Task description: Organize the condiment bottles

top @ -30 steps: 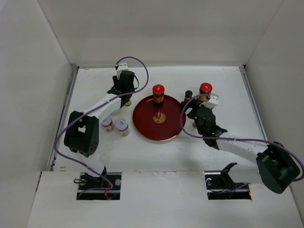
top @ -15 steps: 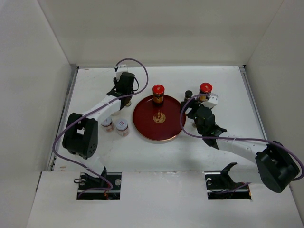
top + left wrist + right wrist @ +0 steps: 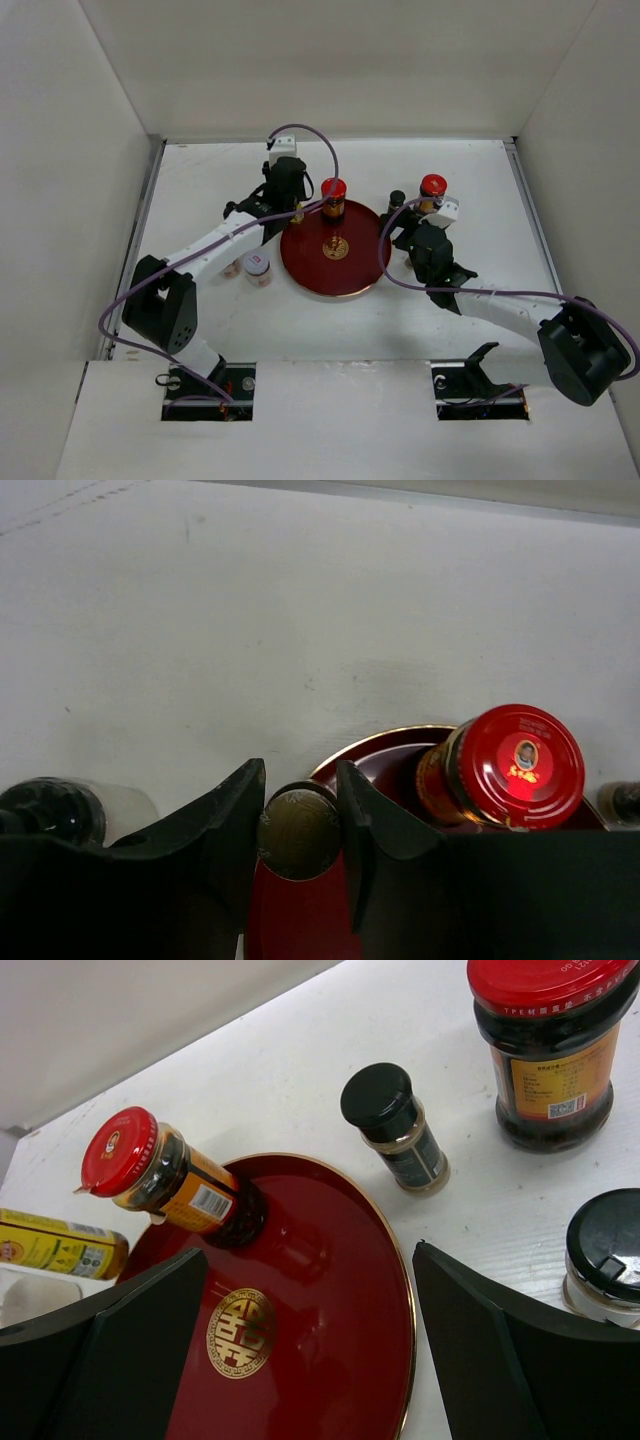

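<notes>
My left gripper [image 3: 294,207] is shut on the gold cap [image 3: 298,832] of a yellowish bottle [image 3: 58,1245] and holds it at the left rim of the round red tray [image 3: 345,280]. A red-capped jar [image 3: 333,197] stands on the tray's far part, just right of that bottle, and also shows in the left wrist view [image 3: 512,766]. My right gripper [image 3: 310,1350] is open and empty over the tray's right side. Beyond it stand a second red-capped jar [image 3: 432,190], a slim black-capped bottle [image 3: 393,1126] and a black-lidded jar [image 3: 604,1257].
A white-lidded jar [image 3: 258,267] stands left of the tray, with another partly hidden under my left arm. A black-capped bottle [image 3: 42,811] stands left of my left fingers. White walls enclose the table on three sides.
My left gripper has moved right with the yellowish bottle, from left of the tray to its left rim beside the red-capped jar. The right arm has barely moved.
</notes>
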You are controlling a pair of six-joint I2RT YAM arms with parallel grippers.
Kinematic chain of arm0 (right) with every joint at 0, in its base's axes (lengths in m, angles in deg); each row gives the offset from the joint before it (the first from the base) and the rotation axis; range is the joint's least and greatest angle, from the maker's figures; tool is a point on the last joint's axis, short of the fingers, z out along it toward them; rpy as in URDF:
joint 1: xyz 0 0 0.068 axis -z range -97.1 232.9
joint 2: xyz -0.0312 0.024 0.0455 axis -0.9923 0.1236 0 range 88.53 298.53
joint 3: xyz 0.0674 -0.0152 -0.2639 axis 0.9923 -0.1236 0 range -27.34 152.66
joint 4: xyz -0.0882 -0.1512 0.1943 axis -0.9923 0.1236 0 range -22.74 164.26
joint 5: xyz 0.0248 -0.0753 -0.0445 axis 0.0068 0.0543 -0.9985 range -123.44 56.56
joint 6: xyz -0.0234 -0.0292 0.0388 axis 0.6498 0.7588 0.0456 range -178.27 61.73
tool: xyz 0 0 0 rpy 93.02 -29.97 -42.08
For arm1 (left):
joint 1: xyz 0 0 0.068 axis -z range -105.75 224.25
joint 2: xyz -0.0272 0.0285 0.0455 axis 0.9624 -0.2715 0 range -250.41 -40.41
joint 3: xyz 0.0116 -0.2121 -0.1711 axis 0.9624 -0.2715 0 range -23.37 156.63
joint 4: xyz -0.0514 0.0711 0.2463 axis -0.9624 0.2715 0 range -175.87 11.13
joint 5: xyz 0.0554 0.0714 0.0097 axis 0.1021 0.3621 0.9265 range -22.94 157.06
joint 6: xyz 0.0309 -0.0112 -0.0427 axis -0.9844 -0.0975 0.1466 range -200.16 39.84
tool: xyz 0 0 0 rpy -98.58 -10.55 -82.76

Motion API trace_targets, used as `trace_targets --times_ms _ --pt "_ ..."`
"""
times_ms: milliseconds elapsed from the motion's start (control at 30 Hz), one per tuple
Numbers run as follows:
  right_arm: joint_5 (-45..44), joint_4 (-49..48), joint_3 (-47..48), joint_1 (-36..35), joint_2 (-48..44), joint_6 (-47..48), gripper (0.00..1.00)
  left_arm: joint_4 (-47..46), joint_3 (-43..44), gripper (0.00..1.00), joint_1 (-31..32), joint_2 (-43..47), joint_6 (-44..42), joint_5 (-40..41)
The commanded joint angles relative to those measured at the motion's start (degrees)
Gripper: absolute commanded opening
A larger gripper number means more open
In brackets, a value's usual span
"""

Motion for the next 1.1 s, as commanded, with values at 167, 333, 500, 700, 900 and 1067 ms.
trace_targets --times_ms 167,333,500,700,900,1067 --pt "1.2 -1.2 2.3 0.2 0.0 0.3 0.91 -6.1 4.3 0.15 3.4 -3.3 0.6 -2.2" --pt "1.5 -1.2 2.2 0.2 0.1 0.1 0.91 -7.5 5.3 0.15 4.0 -6.0 0.9 -3.1" --pt "1.6 -1.4 2.3 0.2 0.7 -0.1 0.91 -7.9 5.8 0.23 4.5 -8.2 0.7 -4.5" --pt "1.7 -1.4 2.3 0.2 0.7 0.0 0.91 -8.1 3.7 0.62 4.7 -6.5 0.3 -4.1" --pt "1.7 -1.4 2.6 0.2 1.2 0.3 0.91 -7.6 0.2 0.79 4.0 0.5 0.1 -3.0" --pt "1.8 -1.2 2.8 0.2 1.2 0.3 0.91 -5.9 -4.7 0.81 2.4 8.7 0.7 -0.3"
